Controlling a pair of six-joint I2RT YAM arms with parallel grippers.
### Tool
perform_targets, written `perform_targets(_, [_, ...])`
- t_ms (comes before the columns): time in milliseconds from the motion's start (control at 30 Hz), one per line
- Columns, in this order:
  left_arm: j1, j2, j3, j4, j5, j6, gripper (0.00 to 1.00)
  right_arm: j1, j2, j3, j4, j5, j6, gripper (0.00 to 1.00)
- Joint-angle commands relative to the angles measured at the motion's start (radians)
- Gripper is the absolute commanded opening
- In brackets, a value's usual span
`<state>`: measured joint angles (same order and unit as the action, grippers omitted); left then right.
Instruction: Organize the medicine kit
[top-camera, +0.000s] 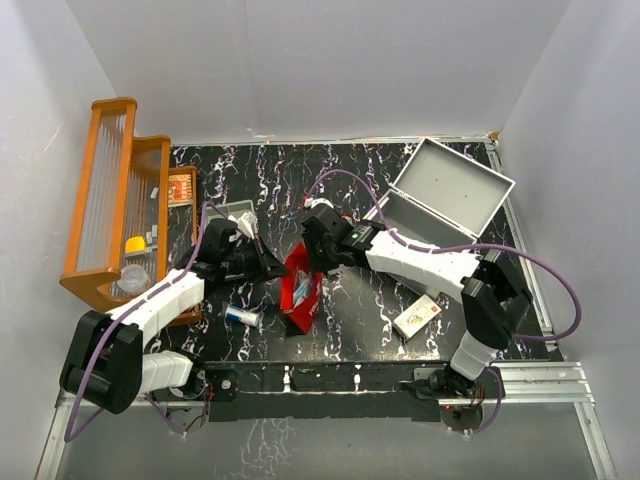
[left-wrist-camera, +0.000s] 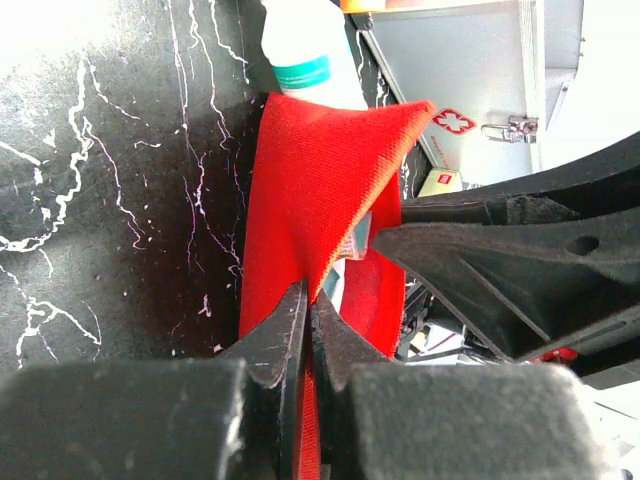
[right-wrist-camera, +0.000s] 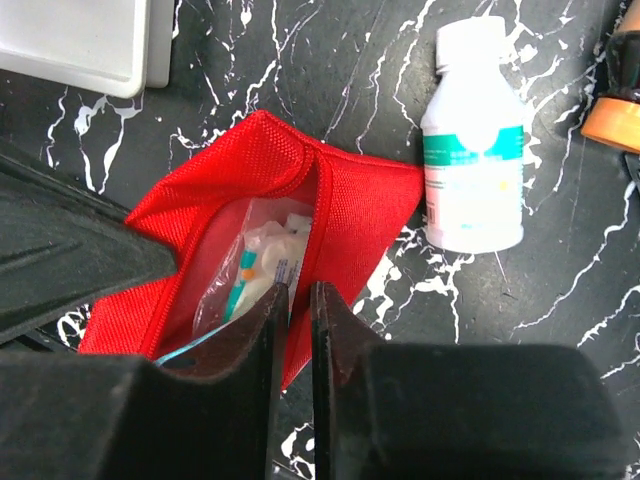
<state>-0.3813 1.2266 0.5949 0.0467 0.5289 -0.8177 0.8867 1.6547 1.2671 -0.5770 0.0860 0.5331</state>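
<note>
Black white-veined tabletop (top-camera: 350, 330), pale walls round it. Medicine kit (top-camera: 445, 190) at far right, lid stood open; one only. From left wrist, glimpsed as grey panel with red-cross sticker and latch; out of right wrist view.

Near side of kit: one flat white box (top-camera: 417, 316), seen overhead and partly from left wrist.

Left of kit, mid-table: one red pouch (top-camera: 300, 290), mouth gaping. Clear packet of dressings (right-wrist-camera: 255, 260) inside, shown best by right wrist.

Left gripper (left-wrist-camera: 308, 300) pinched tight on pouch fabric. Right gripper (right-wrist-camera: 297, 295) at pouch lip, jaws nearly together, red edge running into gap; clamped or not, cannot tell.

One white teal-banded bottle (right-wrist-camera: 475, 140) just beside pouch; clear in both wrist views.

Farther left of kit: one shallow grey tray (top-camera: 235, 210), one small blue-and-white roll (top-camera: 243, 316), one wooden rack (top-camera: 115, 200) at table edge.
</note>
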Motion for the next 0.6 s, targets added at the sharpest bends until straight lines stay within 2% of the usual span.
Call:
perform_targets(0, [0.002, 0.005, 0.036, 0.003, 0.06, 0.025, 0.0, 0.003, 0.029, 0.077, 0.007, 0.005, 0.003, 0.07])
perform_targets(67, [0.002, 0.005, 0.036, 0.018, 0.077, 0.023, 0.0, 0.003, 0.04, 0.077, 0.009, 0.026, 0.061, 0.0])
perform_targets(367, [0.002, 0.019, -0.025, 0.182, 0.197, -0.06, 0.0, 0.003, 0.016, 0.021, 0.054, 0.102, 0.523, 0.0])
perform_targets(467, [0.002, 0.025, -0.031, 0.182, 0.201, -0.067, 0.0, 0.003, 0.006, -0.016, 0.099, 0.116, 0.623, 0.0])
perform_targets(567, [0.002, 0.025, -0.039, 0.181, 0.207, -0.071, 0.0, 0.003, 0.022, -0.019, 0.075, 0.168, 0.69, 0.0])
